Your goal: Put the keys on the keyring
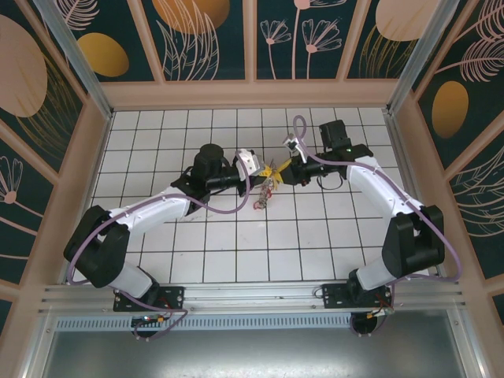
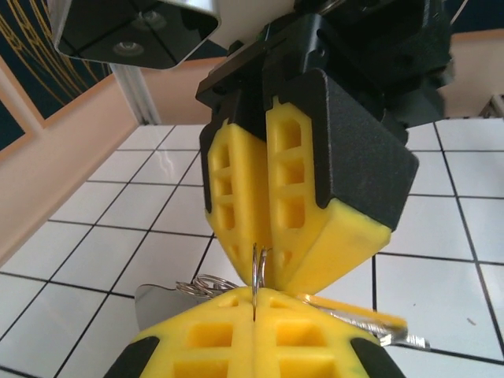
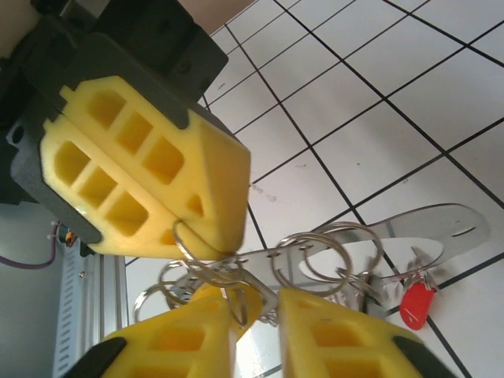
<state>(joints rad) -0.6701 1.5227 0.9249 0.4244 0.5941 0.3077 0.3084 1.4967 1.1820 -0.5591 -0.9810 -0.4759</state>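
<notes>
Left gripper (image 2: 253, 311): pressed together, pinching one thin wire loop of the keyring (image 3: 315, 260) edge-on between the yellow pads.
Right gripper (image 3: 260, 315): slightly parted, tip to tip with the left one, with a loop of wire in the gap and not visibly squeezed.
Meeting point: mid-table, a little toward the far side, above the white tiled table (image 1: 236, 244).
Keyring: a tangle of silvery split rings, strung between the two tool tips and sagging below them.
Keys (image 3: 429, 228): judged to be the flat silvery blade at the right end of the tangle, high over the tiles and beside a red tag (image 3: 417, 303). No bronze colour or pale tag made out, naming therefore unsure.
Contact with tiles: none, just hanging.
Step in hand: probably the threading itself, with one loop held steady on the left and the right side loosening or re-gripping to work a key round the coil.
Next move calls for: a fresh, firm pinch by the right fingers on the key's head or its small ring, then a sliding push along the split of the held loop, left grip kept rigid.
Risk: thin wire slipping out of the soft pads, or neighbouring rings snagging.
</notes>
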